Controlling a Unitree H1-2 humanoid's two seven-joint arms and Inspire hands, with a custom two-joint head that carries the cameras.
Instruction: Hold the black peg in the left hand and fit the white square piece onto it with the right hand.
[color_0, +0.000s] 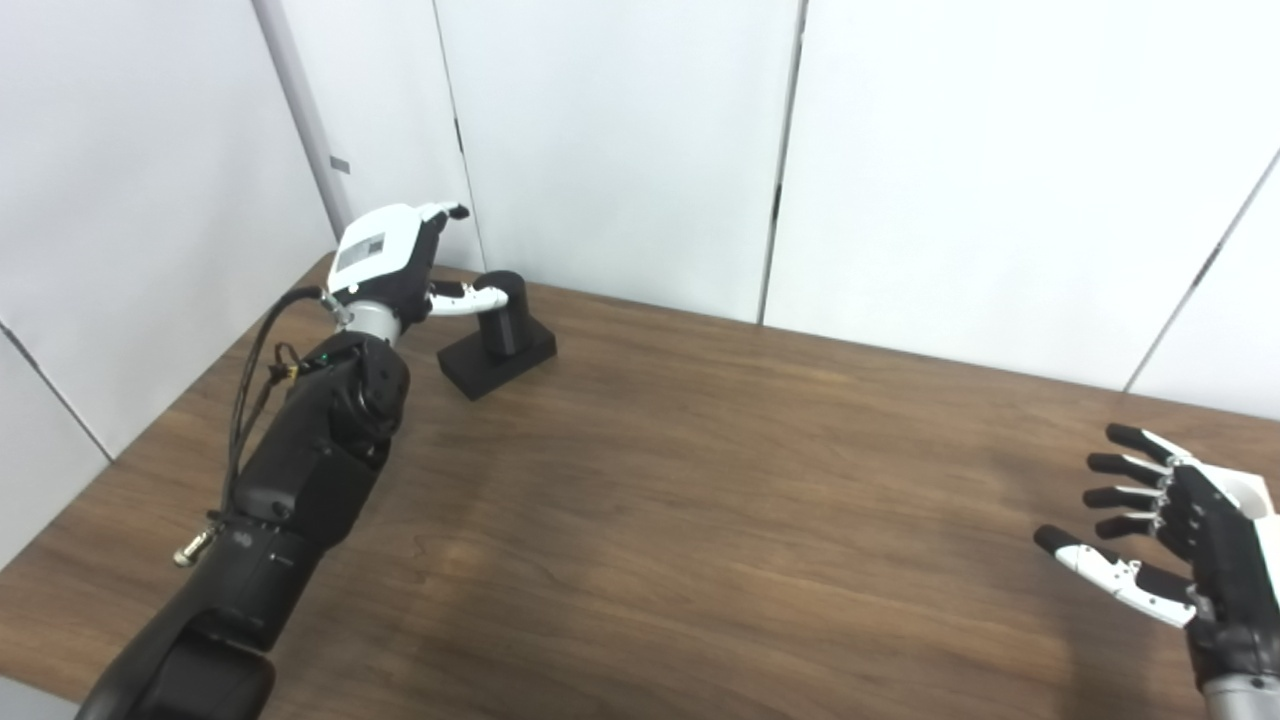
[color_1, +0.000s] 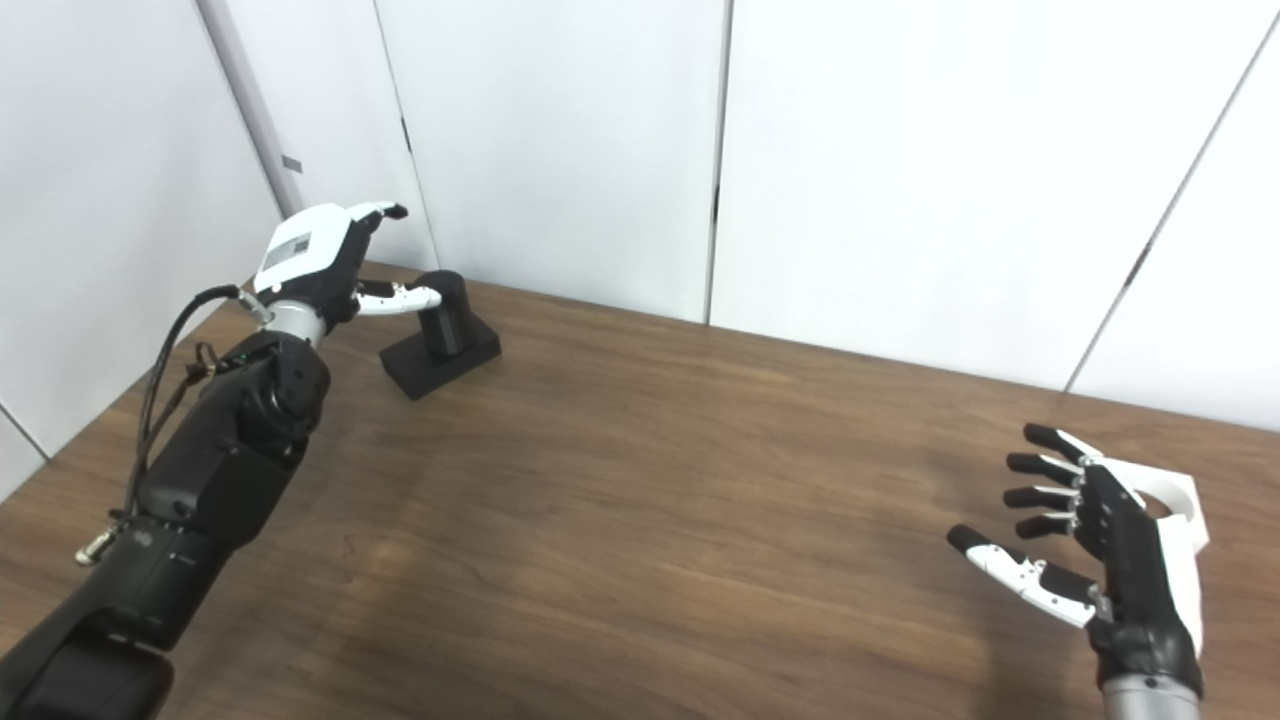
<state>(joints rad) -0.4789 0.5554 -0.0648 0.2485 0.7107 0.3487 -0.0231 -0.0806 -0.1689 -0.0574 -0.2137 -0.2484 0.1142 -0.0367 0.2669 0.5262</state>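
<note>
Left hand (color_0: 395, 255) raised, right hand (color_1: 1110, 545) splayed, both empty.

Dark wood-grain table (color_0: 700, 480), white wall panels (color_0: 620, 140) with dark seams, soft even light

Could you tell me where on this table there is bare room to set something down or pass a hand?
The wide middle of the table, between the black peg at far left and the right hand at near right, is bare. It is crowded at the far-left corner, where the left hand reaches the peg, and at the right edge, where the white square piece lies behind the right hand.
</note>
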